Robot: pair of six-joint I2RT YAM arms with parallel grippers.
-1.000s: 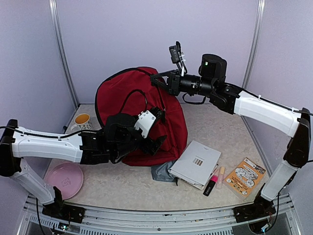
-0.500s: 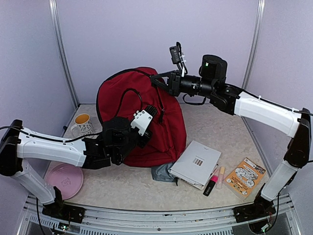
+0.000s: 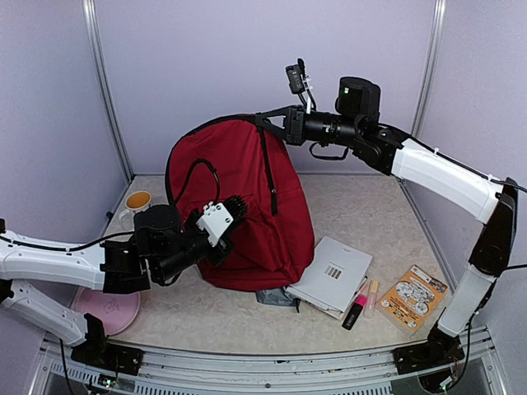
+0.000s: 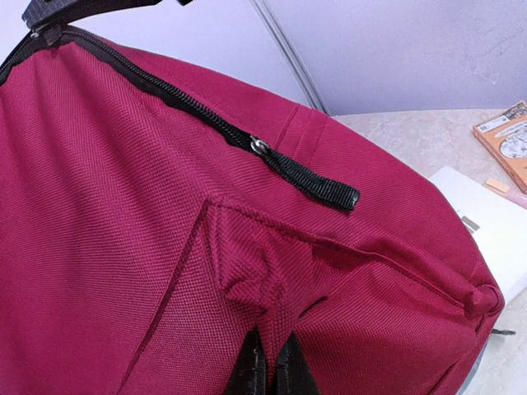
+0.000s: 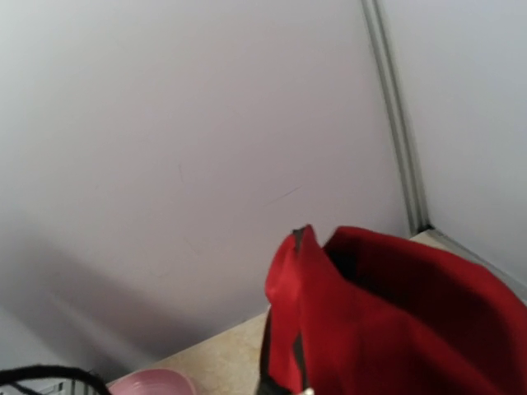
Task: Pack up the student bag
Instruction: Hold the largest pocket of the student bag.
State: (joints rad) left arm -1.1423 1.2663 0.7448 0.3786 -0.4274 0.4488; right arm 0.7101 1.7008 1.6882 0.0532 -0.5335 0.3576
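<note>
Well, the student bag (image 3: 239, 173) stood tall in the middle of the table (image 3: 362, 206). Its long side went up and down, and its top pointed toward 12 o'clock. The right gripper (image 3: 278, 125) held that top edge tight. The left gripper (image 4: 272, 372) was closed, pinching a fold of red cloth low on the bag at 7 o'clock. Bare table lay at 3 o'clock, out to the wall. At 4 o'clock a white book (image 3: 333, 271) lay just beside the bag's foot. Its striped label and the words on the orange booklet (image 3: 412, 295) were too small to read. A pink plate (image 3: 107, 300) sat at 8 o'clock, near the front edge.
</note>
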